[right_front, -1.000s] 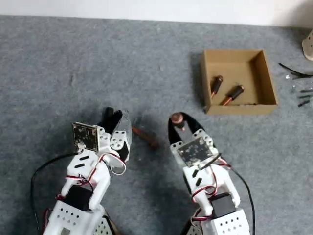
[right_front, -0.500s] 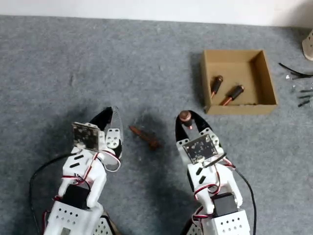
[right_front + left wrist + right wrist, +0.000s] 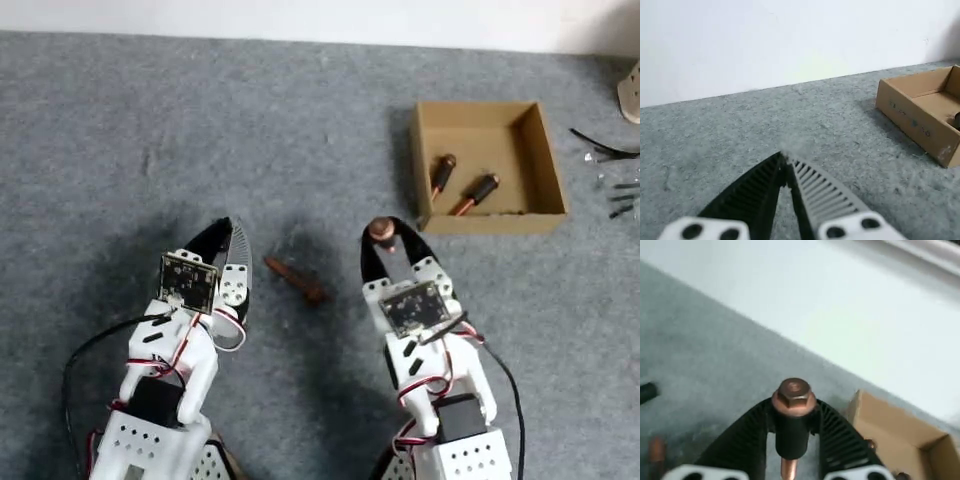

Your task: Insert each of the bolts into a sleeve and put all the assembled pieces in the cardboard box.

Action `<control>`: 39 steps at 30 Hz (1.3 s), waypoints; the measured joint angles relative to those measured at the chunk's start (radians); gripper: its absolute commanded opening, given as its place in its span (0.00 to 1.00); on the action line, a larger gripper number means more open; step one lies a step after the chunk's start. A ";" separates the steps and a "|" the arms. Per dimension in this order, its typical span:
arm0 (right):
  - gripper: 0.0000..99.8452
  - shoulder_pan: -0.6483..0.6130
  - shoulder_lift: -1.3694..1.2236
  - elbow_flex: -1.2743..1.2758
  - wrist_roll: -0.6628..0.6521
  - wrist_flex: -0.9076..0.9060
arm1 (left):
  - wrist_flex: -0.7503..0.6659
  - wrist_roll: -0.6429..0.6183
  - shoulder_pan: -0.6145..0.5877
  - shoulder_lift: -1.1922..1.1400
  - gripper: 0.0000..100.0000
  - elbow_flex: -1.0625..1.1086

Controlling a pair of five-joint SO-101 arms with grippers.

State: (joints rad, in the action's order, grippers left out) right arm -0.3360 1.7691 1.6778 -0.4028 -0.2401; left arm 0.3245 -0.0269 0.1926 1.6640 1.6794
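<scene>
My right gripper [image 3: 383, 238] [image 3: 792, 415] is shut on an assembled piece [image 3: 379, 231] [image 3: 792, 427], a copper bolt standing upright in a black sleeve, held above the carpet just short of the cardboard box [image 3: 432, 221] [image 3: 890, 432]. Two assembled pieces [image 3: 442, 175] [image 3: 475, 193] lie inside the box. A loose copper bolt [image 3: 297, 280] [image 3: 657, 452] lies on the carpet between the two arms. My left gripper [image 3: 227, 226] [image 3: 785, 162] is shut with nothing in it, to the left of that bolt. The box's corner [image 3: 920, 117] also shows in the left wrist view.
Grey carpet covers the table, with a white wall along the far edge. Black cables and small loose bits [image 3: 612, 180] lie right of the box, below a pale object [image 3: 630, 90]. A small black piece [image 3: 646, 391] shows in the right wrist view.
My left gripper swung left, away from the loose bolt. My right gripper carried the assembled piece a little forward and right, toward the box.
</scene>
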 measured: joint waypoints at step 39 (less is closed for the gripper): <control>0.01 0.384 -2.107 -1.355 0.628 0.089 | 0.000 0.008 0.000 0.000 0.01 0.000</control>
State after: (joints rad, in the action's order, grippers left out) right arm 0.0476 -0.3376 0.3230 0.2248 -0.1511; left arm 0.3245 -0.0192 0.1926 1.6640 1.6794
